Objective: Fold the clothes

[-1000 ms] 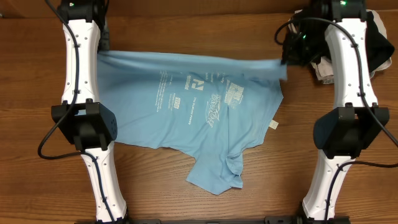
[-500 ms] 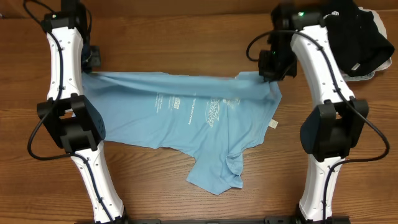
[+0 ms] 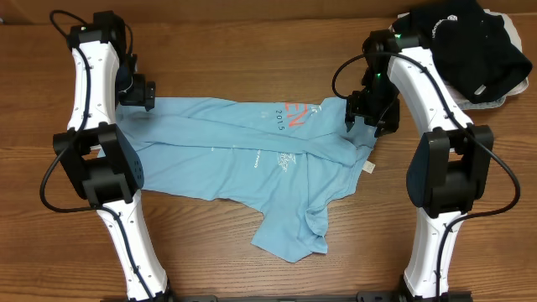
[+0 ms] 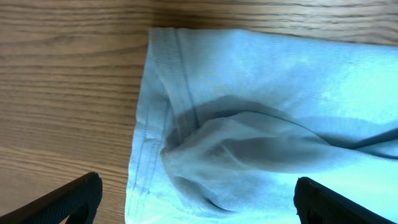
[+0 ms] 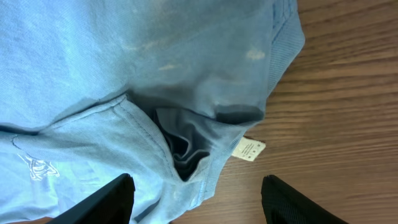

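The clothes, a light sky-blue T-shirt (image 3: 243, 164), lie spread across the table with the far edge folded over, showing orange-red letters (image 3: 289, 113). A sleeve (image 3: 289, 235) points toward the front. My left gripper (image 3: 139, 92) hovers over the shirt's left hem corner (image 4: 155, 93). It is open, its fingertips (image 4: 78, 196) wide apart with nothing between them. My right gripper (image 3: 367, 113) is over the collar (image 5: 211, 155) near the white tag (image 5: 247, 148), also open and empty, one fingertip (image 5: 289, 199) above bare wood.
A black garment (image 3: 466, 42) lies bunched at the back right corner with a bit of white fabric (image 3: 502, 99) under it. Both arm bases (image 3: 117, 172) stand beside the shirt on the wooden table (image 3: 252, 50).
Both grippers have opened and let go of the shirt's far edge. That edge now lies folded over the shirt, hiding most of the white print and showing orange letters.
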Motion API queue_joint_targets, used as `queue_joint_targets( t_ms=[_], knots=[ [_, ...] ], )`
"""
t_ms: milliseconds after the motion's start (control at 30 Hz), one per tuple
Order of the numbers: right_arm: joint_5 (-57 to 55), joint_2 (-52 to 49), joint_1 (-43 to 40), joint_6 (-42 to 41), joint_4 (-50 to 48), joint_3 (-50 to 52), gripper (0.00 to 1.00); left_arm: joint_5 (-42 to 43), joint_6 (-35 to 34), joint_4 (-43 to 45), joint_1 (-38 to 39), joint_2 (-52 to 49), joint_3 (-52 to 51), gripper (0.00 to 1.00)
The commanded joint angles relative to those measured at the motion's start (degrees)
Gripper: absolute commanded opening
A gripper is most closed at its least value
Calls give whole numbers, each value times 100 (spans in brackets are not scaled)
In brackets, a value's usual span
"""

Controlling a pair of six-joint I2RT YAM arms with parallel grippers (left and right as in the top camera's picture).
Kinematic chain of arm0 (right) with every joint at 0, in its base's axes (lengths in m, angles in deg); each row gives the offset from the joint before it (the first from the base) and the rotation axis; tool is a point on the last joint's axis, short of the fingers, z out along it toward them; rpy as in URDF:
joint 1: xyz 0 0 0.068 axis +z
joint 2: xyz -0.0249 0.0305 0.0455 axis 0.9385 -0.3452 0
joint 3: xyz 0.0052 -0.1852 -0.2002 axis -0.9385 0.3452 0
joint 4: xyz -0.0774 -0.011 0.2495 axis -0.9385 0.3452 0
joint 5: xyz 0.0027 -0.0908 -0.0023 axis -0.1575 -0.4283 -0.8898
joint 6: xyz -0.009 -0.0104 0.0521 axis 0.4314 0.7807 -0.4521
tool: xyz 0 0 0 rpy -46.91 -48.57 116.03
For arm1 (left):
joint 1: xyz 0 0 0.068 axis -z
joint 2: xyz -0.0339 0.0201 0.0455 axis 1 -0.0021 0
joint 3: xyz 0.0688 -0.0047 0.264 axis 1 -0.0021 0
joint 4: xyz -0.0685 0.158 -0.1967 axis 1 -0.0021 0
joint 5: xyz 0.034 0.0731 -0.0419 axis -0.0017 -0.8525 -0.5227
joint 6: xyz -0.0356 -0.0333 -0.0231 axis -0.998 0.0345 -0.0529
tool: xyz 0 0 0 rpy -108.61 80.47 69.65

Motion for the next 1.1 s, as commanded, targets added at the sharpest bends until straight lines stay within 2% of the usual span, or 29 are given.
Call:
queue_joint_targets(
  t_ms=[0,233,300,400,433,600,733,867,1067],
  knots=[
    [24,247,-22,17,-125,-98,69,280,243,28,46,120,66,100],
    [28,260,-22,433,-815,-92,72,774,243,437,44,120,98,100],
    [28,260,-20,431,-914,-92,72,879,234,400,44,120,94,87],
    [28,260,-20,431,-879,-92,72,1058,229,149,37,120,63,63],
    [31,260,-20,431,-863,-92,72,1067,192,59,37,120,57,61],
    [31,260,-20,431,-863,-92,73,1060,35,63,37,120,-280,63],
    [28,260,-20,433,-837,-92,73,881,-13,376,20,120,-632,75],
    [28,260,-20,433,-839,-92,75,647,-24,649,-42,120,-772,82],
    [28,260,-20,431,-844,-92,76,614,-22,907,-131,120,-772,81]
  ],
)
